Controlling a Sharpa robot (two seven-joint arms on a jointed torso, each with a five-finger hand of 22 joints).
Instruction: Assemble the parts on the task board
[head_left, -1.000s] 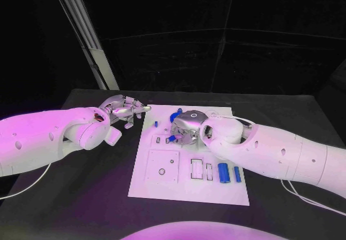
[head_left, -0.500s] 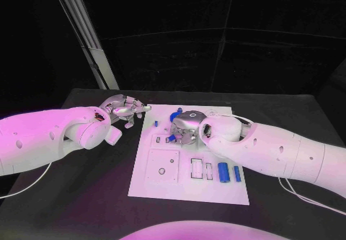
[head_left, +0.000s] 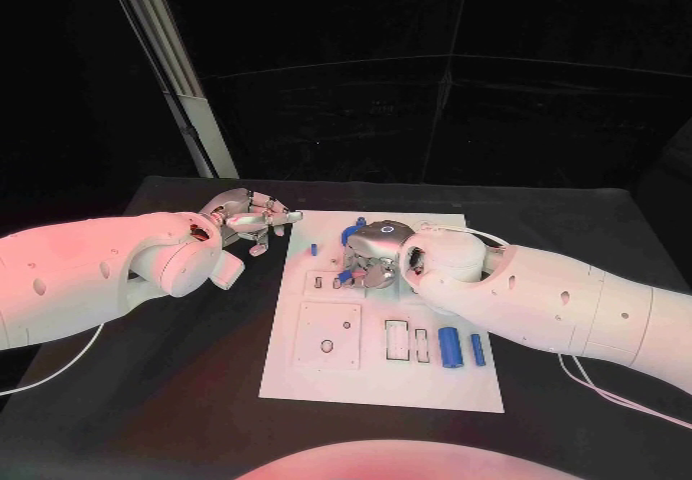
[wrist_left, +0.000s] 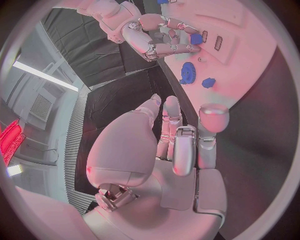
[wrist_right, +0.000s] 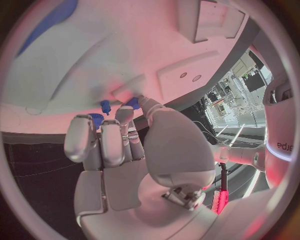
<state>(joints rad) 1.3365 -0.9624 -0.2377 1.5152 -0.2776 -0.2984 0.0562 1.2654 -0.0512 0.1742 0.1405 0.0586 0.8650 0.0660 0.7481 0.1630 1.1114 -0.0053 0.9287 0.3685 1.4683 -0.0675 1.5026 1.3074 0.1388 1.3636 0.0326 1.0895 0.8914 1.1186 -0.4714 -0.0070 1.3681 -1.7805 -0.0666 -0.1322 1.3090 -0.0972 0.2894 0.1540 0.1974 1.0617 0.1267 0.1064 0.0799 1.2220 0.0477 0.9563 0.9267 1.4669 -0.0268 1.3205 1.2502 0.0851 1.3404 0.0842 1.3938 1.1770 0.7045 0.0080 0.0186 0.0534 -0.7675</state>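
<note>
The white task board (head_left: 387, 385) lies in the middle of the black table. My right hand (head_left: 369, 256) is low over its far half and is closing on a small blue part (wrist_left: 195, 38) at its fingertips (wrist_right: 132, 102). A blue gear (head_left: 351, 232) and a small blue peg (head_left: 313, 248) lie on the far part of the board, beside that hand. Two blue cylinders (head_left: 447, 345) lie side by side on the near right of the board. My left hand (head_left: 257, 218) hovers just off the board's far left corner, fingers apart and holding nothing.
A square white plate (head_left: 329, 335) and narrow upright slots (head_left: 397, 338) sit on the board's near half. A pale post (head_left: 180, 90) rises behind the table's far left. Bare black table (head_left: 159, 400) lies on both sides of the board.
</note>
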